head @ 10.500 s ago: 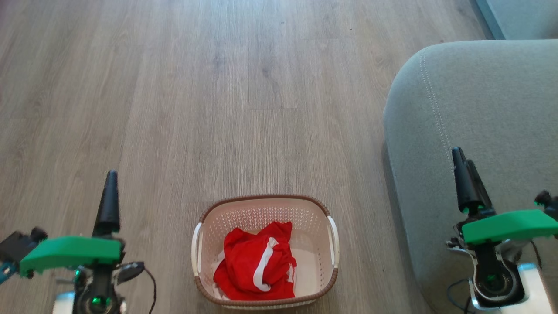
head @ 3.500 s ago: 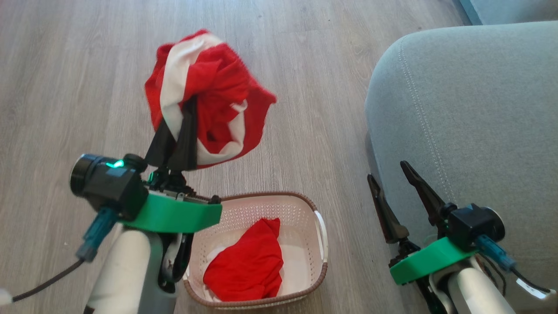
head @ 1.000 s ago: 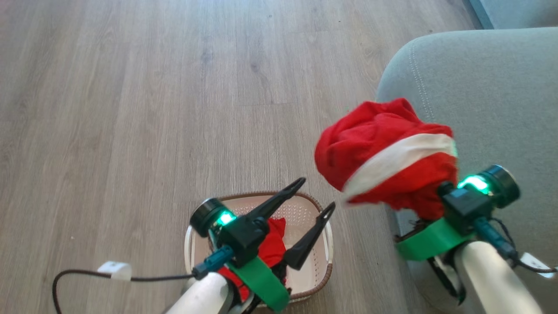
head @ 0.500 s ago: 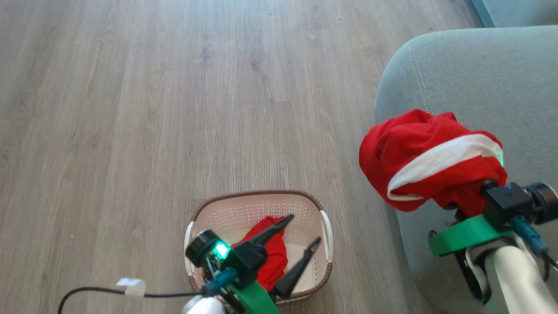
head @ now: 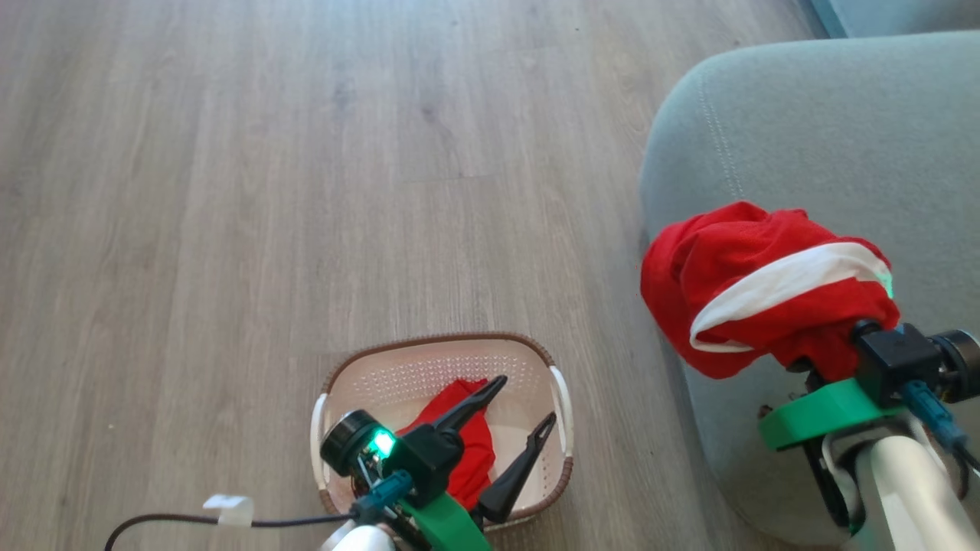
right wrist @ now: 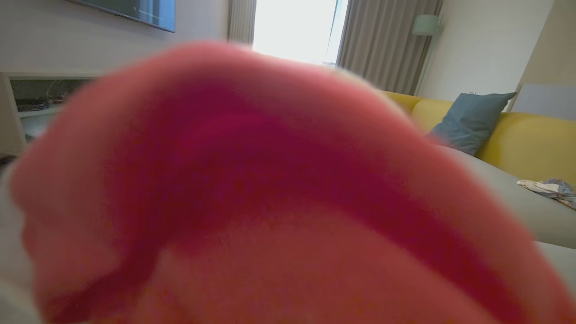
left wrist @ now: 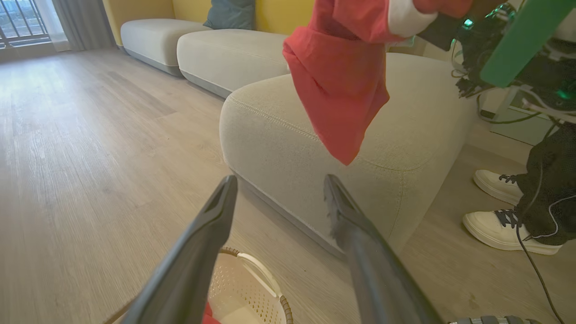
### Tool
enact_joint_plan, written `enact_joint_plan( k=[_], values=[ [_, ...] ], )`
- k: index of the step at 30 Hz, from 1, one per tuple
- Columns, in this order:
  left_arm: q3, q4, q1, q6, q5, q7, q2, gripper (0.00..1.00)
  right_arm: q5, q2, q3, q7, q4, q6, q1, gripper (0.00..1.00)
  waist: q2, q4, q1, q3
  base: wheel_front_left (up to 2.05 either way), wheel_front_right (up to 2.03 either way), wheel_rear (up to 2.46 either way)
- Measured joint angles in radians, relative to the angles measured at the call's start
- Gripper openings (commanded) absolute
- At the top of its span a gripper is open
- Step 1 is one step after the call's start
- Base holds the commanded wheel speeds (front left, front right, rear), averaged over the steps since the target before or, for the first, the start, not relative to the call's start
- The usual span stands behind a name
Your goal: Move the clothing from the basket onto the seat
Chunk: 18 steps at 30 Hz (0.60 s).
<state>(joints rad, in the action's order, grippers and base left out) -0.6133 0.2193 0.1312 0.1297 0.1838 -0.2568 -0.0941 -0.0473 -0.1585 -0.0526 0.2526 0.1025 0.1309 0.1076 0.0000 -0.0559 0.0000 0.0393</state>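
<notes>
A red garment with a white band, part of the clothing [head: 758, 283], hangs bunched over the rounded corner of the grey-green seat [head: 804, 122]. My right gripper is shut on it; its fingers are buried in the cloth above the right wrist [head: 892, 356]. The left wrist view shows that garment [left wrist: 342, 81] dangling above the seat [left wrist: 279, 135], and its blurred red fabric [right wrist: 270, 202] covers the right wrist view. A second red piece [head: 471, 451] lies in the basket [head: 337, 383]. My left gripper [head: 526, 398] stands open just above the basket [left wrist: 252, 288], holding nothing.
Wooden floor surrounds the basket. A dark cable with a white tag [head: 222, 516] trails at the lower left. A person's white shoes [left wrist: 508, 220] stand by the seat's near end. More sofa sections [left wrist: 225, 49] and a blue cushion [right wrist: 468, 119] lie beyond.
My right arm has carried the red garment rightward, from beside the seat's edge to over its corner. The open left gripper has sunk lower over the basket.
</notes>
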Motion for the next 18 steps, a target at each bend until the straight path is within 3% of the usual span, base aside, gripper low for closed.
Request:
enact_joint_plan(
  k=[8, 18],
  values=[
    [0.004, -0.003, 0.0, 0.0, -0.002, 0.0, 0.007, 1.0, 0.012, -0.003, 0.023, 0.0, -0.014, 0.0, 0.001, 0.0, 0.0, -0.068, 0.0, 0.017, 0.0, 0.0, 0.0],
    [-0.002, -0.006, 0.02, 0.0, -0.01, 0.0, 0.015, 1.0, 0.018, -0.005, 0.045, 0.0, -0.03, 0.0, 0.003, 0.0, 0.0, -0.21, 0.0, 0.05, 0.0, 0.0, 0.0]
  ],
)
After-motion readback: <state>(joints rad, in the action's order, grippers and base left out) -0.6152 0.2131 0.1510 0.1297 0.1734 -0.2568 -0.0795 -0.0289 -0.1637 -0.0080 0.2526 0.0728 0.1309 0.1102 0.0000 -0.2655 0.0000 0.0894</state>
